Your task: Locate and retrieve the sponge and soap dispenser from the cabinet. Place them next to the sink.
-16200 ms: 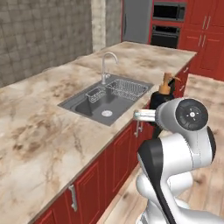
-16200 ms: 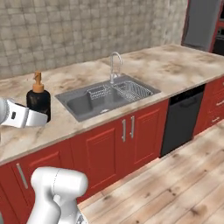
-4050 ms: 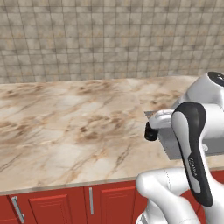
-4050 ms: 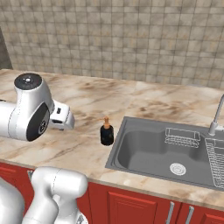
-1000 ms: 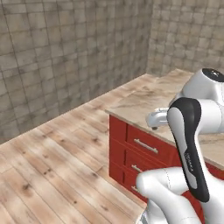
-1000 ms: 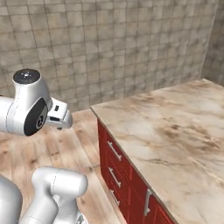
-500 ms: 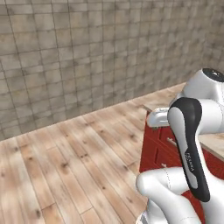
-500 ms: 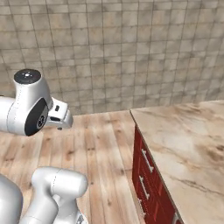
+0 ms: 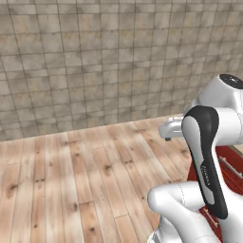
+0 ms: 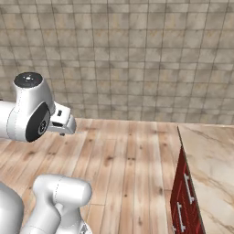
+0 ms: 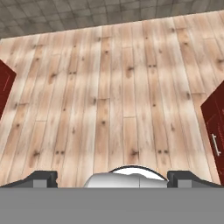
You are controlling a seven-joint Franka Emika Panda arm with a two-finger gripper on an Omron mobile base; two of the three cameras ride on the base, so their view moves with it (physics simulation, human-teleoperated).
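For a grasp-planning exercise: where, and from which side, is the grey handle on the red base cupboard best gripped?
Probably at the middle of the grey handle, coming in square to the front of the red base cupboard. It is a slim bar on a flat front, so closing across its thin width should seat evenly.

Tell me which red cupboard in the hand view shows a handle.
The red cupboard at the right edge, with a small pale handle; the left-edge cupboard is plain.

1. Small dark lettering runs along black strip of robot arm (image 9: 207, 167), left base view; too small/blurred to read.
2. No other text, labels, nos. legible.
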